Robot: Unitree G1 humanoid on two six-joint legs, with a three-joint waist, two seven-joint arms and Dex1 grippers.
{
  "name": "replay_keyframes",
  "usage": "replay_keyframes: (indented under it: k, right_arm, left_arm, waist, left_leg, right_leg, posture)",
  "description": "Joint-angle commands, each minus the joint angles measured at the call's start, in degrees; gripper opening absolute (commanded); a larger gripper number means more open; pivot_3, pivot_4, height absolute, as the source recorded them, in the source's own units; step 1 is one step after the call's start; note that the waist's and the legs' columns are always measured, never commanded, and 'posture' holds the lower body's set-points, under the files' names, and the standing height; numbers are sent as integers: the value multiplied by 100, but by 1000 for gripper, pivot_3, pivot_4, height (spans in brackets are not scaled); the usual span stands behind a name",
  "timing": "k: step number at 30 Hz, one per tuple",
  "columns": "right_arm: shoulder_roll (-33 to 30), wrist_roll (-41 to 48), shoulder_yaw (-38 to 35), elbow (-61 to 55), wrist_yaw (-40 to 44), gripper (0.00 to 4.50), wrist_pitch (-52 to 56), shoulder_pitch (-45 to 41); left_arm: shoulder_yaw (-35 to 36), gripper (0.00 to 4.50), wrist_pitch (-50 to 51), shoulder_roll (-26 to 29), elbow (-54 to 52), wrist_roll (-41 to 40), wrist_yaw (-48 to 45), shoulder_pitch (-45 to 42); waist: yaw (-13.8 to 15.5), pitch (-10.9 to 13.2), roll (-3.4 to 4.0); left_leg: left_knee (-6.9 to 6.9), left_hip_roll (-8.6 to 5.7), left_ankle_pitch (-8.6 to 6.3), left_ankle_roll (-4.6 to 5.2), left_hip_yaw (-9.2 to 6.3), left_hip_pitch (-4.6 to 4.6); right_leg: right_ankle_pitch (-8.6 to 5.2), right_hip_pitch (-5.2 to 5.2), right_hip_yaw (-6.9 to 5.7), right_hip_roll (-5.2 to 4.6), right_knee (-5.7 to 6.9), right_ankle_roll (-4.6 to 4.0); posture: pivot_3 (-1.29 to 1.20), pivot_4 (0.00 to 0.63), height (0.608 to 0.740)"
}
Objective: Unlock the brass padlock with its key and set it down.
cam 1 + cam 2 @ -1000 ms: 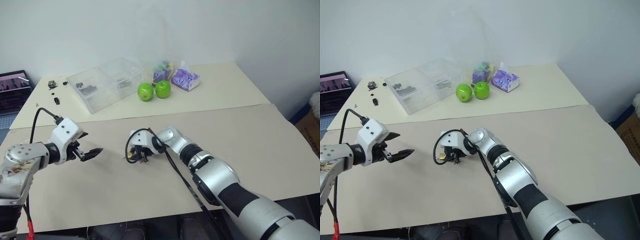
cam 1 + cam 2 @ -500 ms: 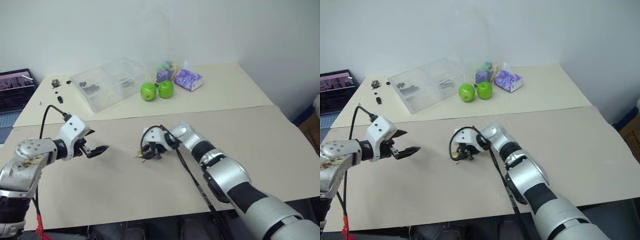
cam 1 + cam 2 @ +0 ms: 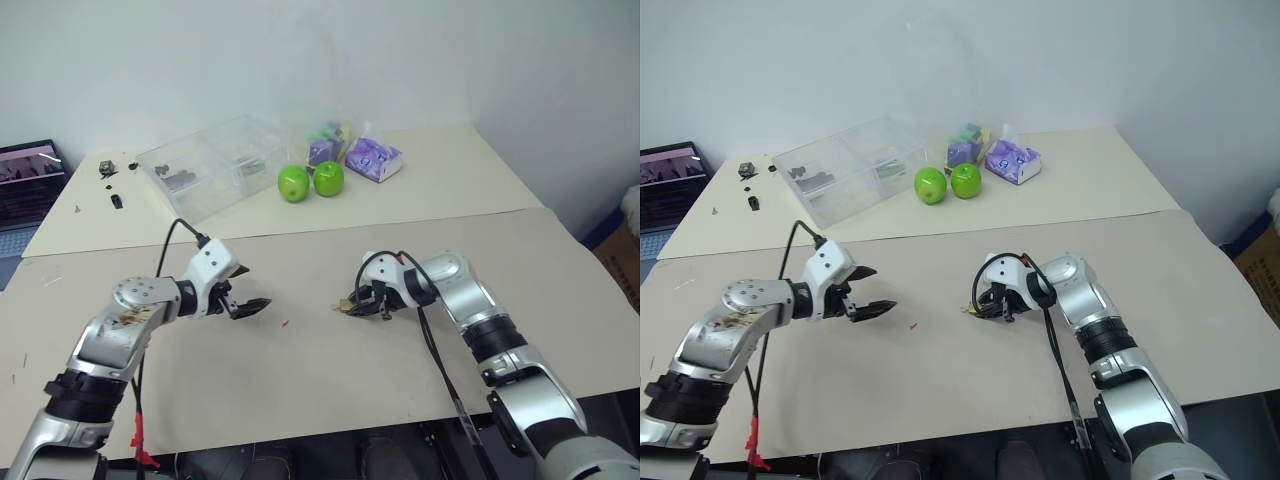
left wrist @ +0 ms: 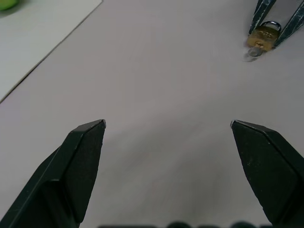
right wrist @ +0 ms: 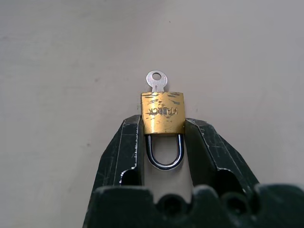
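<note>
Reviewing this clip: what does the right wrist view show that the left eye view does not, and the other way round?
Right wrist view alone: the lettering stamped on the brass padlock, its shackle still seated, the key sticking out of its far end, and a finger pressed against each side of the body.

Left eye view alone: the left claw open above the table, two green apples, a clear plastic box and a purple packet.

Both: the right claw gripping the padlock over the table.
</note>
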Motion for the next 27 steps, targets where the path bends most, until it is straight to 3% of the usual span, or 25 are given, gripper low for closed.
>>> replay_keyframes:
  k: [1, 16, 21, 22, 24, 25, 27]
  right_arm:
    - [-221, 201, -167, -966, -185, 912, 517, -14]
    - [-814, 587, -111, -2267, -440, 912, 1098, -119]
    - [-887, 677, -105, -2462, -490, 912, 1184, -237]
    - [-898, 685, -109, -2481, -497, 912, 1194, -247]
    - [-917, 721, -125, -2508, -523, 912, 1218, -279]
    - [-936, 729, -133, -2533, -536, 912, 1227, -292]
    - [-971, 769, -150, -2587, -562, 912, 1278, -307]
  left_arm:
    - [14, 4500, 438, -275, -139, -283, 24, -282]
    - [1469, 4500, 3680, -1326, -454, -2417, 1009, -1262]
    - [1683, 4500, 4136, -1435, -309, -2659, 1268, -1239]
    - [1703, 3983, 4179, -1457, -324, -2703, 1294, -1239]
    - [1728, 3413, 4207, -1506, -313, -2762, 1348, -1261]
    - [1703, 3333, 4210, -1500, -314, -2780, 1339, -1273]
    - [1682, 2628, 4243, -1508, -313, -2819, 1359, -1295]
  waist:
    - [27, 0, -1]
    - [83, 0, -10]
    - [80, 0, -11]
    - [85, 1, -11]
    - [98, 1, -11]
    - [106, 1, -12]
    - [118, 1, -12]
  left_leg:
    - [2, 1, 0, 1, 7, 1]
    - [12, 0, -4, 6, 30, -2]
    - [13, 2, -4, 6, 33, 1]
    - [13, 2, -4, 6, 33, 2]
    - [12, 3, -3, 5, 32, 2]
    - [12, 2, -3, 5, 32, 2]
    - [12, -1, -3, 4, 34, -1]
  right_leg:
    - [0, 0, 1, 1, -1, 0]
    - [0, 3, 1, -8, -10, 2]
    - [0, 3, 3, -7, -9, 1]
    - [0, 3, 3, -6, -9, 1]
    - [0, 3, 2, -7, -9, 1]
    - [0, 3, 2, -8, -10, 1]
    - [0, 3, 4, -12, -13, 1]
  posture:
    - [0, 150, 740]
    - [0, 150, 740]
    - [0, 150, 740]
    - [0, 150, 740]
    - [0, 150, 740]
    - [0, 150, 740]
    - [0, 150, 740]
